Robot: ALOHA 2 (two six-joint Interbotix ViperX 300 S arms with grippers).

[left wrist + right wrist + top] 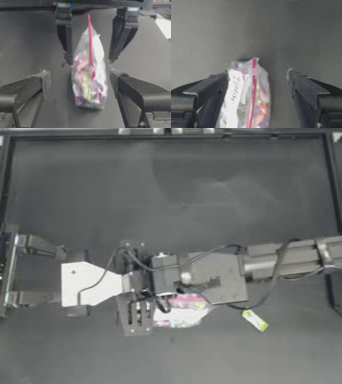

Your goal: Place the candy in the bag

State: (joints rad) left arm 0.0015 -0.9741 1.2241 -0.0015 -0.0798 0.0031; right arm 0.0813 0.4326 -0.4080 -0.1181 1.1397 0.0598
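The bag (182, 312), clear plastic with a pink-red seal strip and colourful candies inside, lies just below the table's middle. My left gripper (138, 317) sits at its left side, and in the left wrist view the bag (89, 77) lies between the open jaws of my left gripper (80, 75). My right gripper (184, 295) reaches in over the bag's top edge. Its jaws stand open around the bag (248, 100), which leans on one finger (214, 85). The candy (254, 320), a small yellow-green wrapped piece, lies on the table to the right of the bag, apart from both grippers.
The dark table (174, 193) is bordered by a raised frame (167, 135) along the back and sides. The right arm (287, 257) stretches across from the right edge above the candy, with a cable looping beneath it.
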